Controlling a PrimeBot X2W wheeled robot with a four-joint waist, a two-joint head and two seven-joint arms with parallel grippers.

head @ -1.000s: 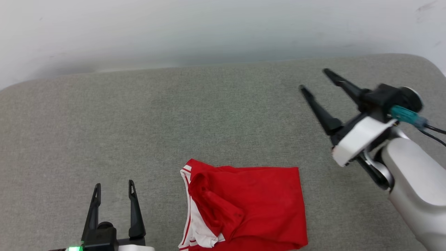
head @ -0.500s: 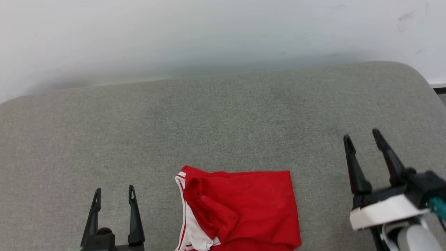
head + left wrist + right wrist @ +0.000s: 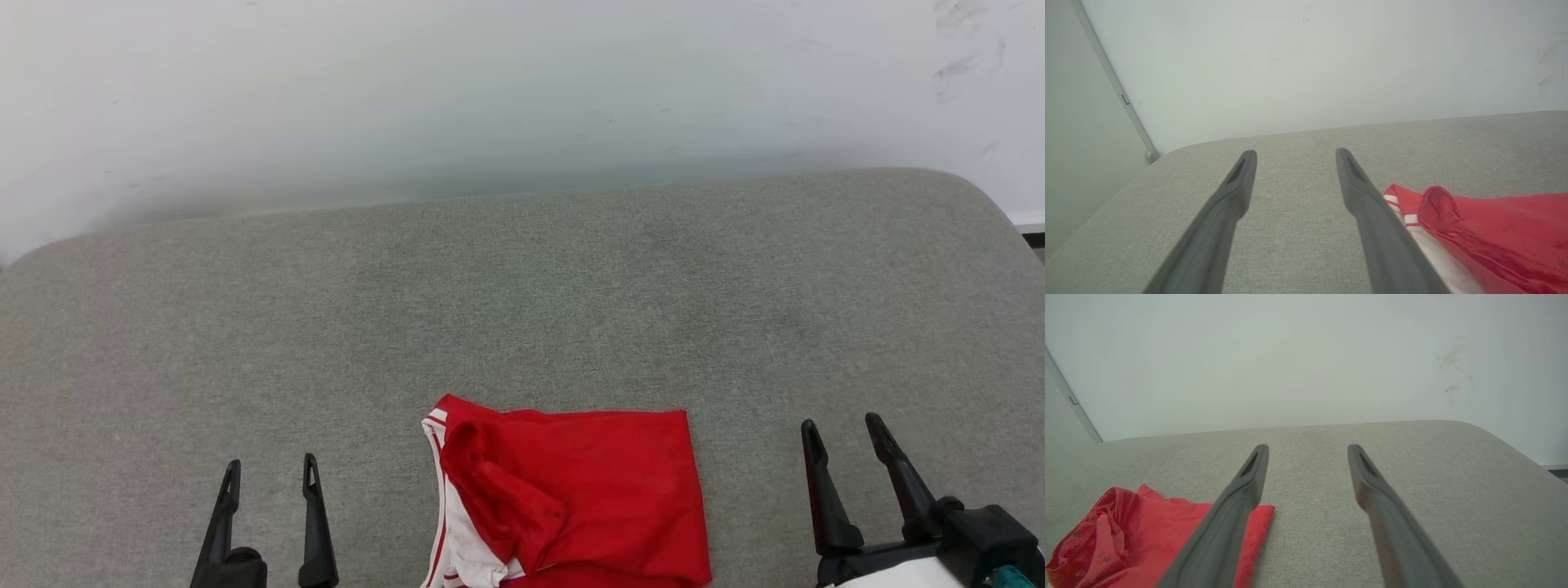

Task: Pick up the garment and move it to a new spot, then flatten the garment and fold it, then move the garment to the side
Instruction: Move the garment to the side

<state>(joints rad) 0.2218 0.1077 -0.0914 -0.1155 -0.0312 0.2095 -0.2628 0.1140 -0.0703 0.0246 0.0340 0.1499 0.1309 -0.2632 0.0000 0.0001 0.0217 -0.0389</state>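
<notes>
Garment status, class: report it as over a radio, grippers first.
Left gripper open, empty, left of red jersey. Right gripper open, empty, right of it. Jersey lies folded on grey cushion, touching neither. No obstruction seen.

Faintly sheeny cloth garment, rough matt grey fabric surface

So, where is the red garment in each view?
Head view: garment at bottom centre, cut by the lower edge.
Left wrist view: garment at lower right, beside the left end effector.
Right wrist view: garment at lower left, partly behind the right end effector.
Shared landmark: grey cushion meeting the white wall.
</notes>
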